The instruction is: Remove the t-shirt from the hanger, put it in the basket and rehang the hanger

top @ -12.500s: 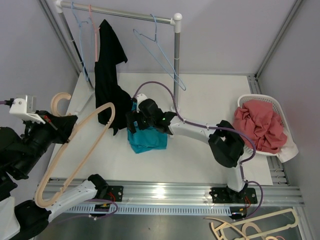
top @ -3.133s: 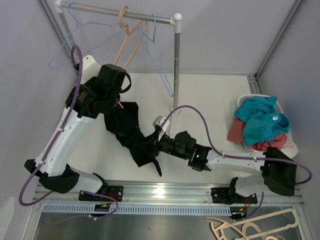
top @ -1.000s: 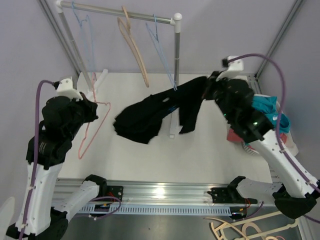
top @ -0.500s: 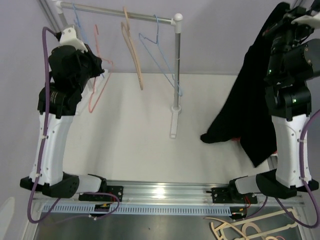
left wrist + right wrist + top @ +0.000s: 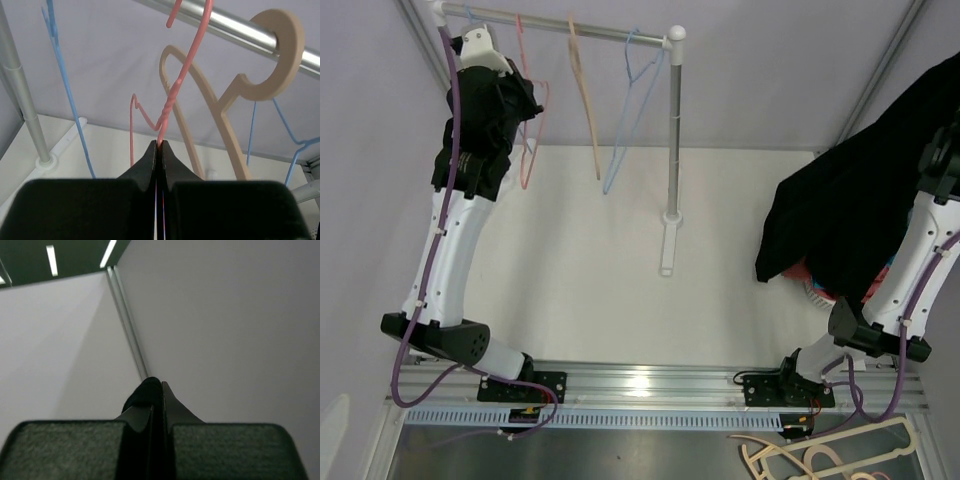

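Where the black t-shirt [image 5: 840,215] hangs: straight below the right gripper [image 5: 156,386], high at the right side, well apart from the hangers.
Right gripper: fingers pressed together, a fold of the black cloth pinched between the tips.
T-shirt look: plain black, limp, in long folds; its lower edge hides most of the white basket [image 5: 813,292].
Left gripper [image 5: 158,148]: clamped on the pink wire hanger [image 5: 172,95], just below its twisted neck, at the rail [image 5: 225,24].

Basket [image 5: 819,294] mostly hidden behind the hanging black t-shirt [image 5: 850,210].
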